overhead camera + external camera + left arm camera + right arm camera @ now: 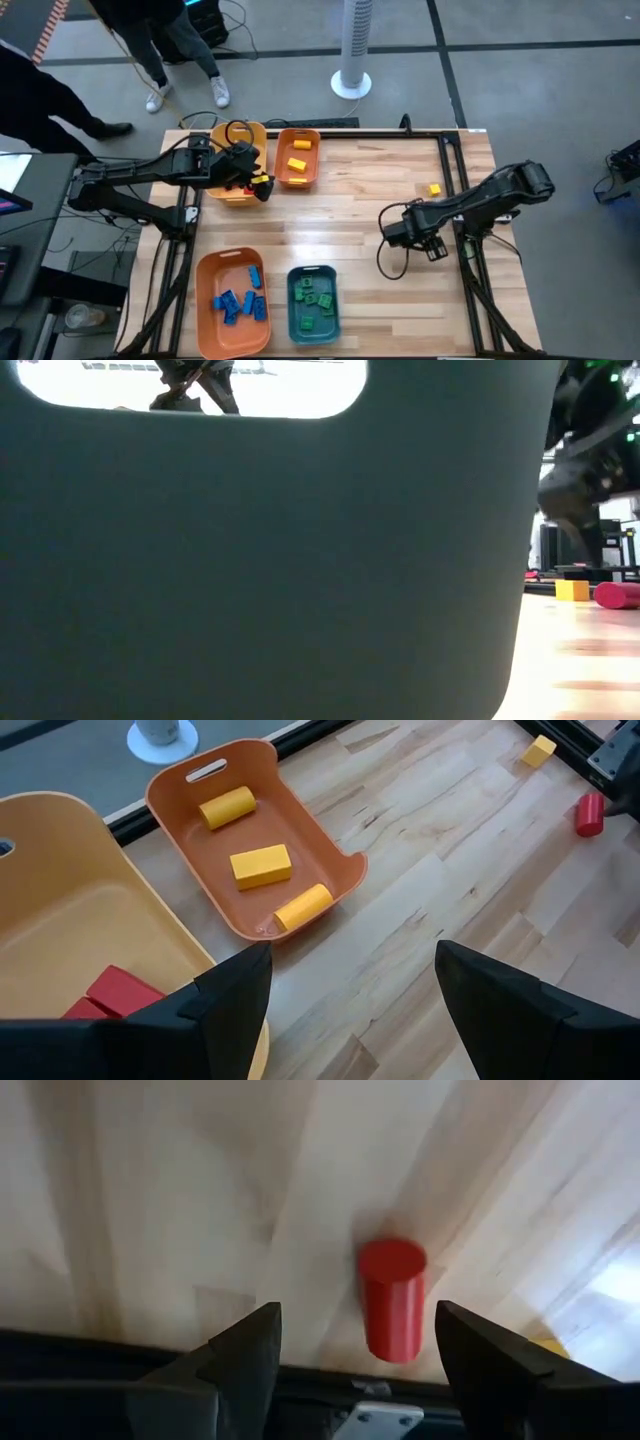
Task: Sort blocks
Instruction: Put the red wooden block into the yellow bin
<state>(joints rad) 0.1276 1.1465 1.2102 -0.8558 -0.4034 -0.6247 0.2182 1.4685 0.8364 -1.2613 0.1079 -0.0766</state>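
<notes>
i'm lining the right gripper (pixel 355 1355) up over a red block (pixel 392 1298) lying on the table (pixel 370 200), fingers spread wide and empty. a yellow block (pixel 434 188) is sitting loose near the far right edge. my left gripper (pixel 350 1005) is hanging open and empty beside the yellow bin (pixel 60 910). next i'm judging a straight descent, then a squeeze.

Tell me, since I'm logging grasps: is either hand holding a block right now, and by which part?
Nothing is held. The right hand is open above a red cylinder block lying on the table; the left hand is open and empty by the yellow bin.
</notes>
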